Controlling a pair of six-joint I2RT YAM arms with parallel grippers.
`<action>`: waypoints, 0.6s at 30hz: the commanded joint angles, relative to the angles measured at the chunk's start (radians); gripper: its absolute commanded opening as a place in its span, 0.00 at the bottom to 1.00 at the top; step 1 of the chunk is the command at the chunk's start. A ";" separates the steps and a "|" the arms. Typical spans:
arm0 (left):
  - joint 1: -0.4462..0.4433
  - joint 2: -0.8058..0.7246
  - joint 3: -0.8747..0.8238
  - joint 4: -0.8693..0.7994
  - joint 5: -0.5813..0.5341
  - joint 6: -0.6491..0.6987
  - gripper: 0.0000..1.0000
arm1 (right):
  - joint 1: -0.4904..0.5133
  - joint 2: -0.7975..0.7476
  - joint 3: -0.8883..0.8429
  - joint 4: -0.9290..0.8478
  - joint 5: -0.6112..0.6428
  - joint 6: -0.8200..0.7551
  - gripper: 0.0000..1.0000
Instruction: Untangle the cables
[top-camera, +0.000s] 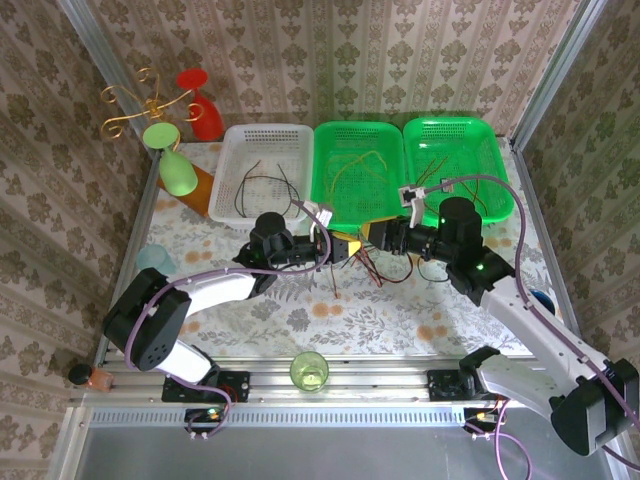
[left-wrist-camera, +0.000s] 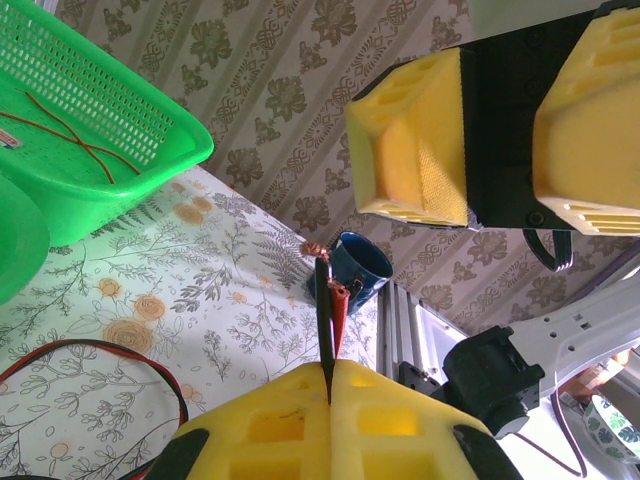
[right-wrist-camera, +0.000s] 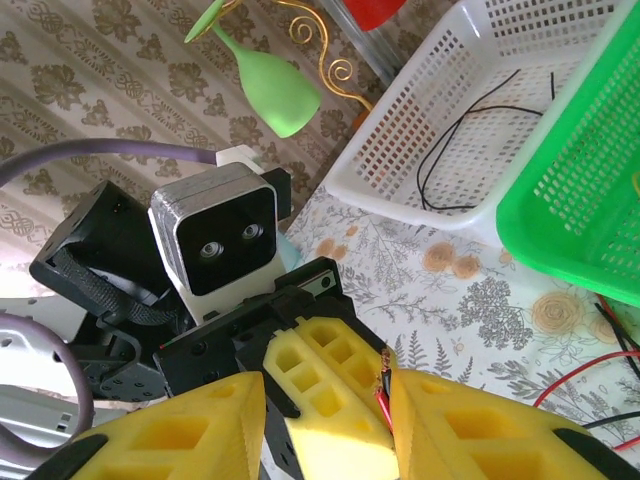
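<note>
Between the two arms, above the flowered table (top-camera: 300, 310), red and black cables (left-wrist-camera: 329, 305) are seen pinched in the closed left gripper (left-wrist-camera: 328, 378), the right gripper (right-wrist-camera: 325, 400) parted around its tip, trailing loops cut off at the frame edge.

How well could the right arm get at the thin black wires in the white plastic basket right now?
Probably not directly: the left gripper, shut on red and black wires, faces the open right gripper and lies between it and the white plastic basket holding the thin black wires.
</note>
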 joint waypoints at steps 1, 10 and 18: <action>0.011 -0.018 0.030 0.015 0.014 0.000 0.00 | -0.001 0.038 -0.011 0.043 -0.061 -0.003 0.39; 0.016 -0.025 0.030 0.006 0.021 0.002 0.00 | 0.002 0.085 -0.023 0.054 -0.069 -0.011 0.37; 0.018 -0.026 0.038 0.005 0.024 0.001 0.00 | 0.007 0.093 -0.045 0.054 -0.061 -0.020 0.34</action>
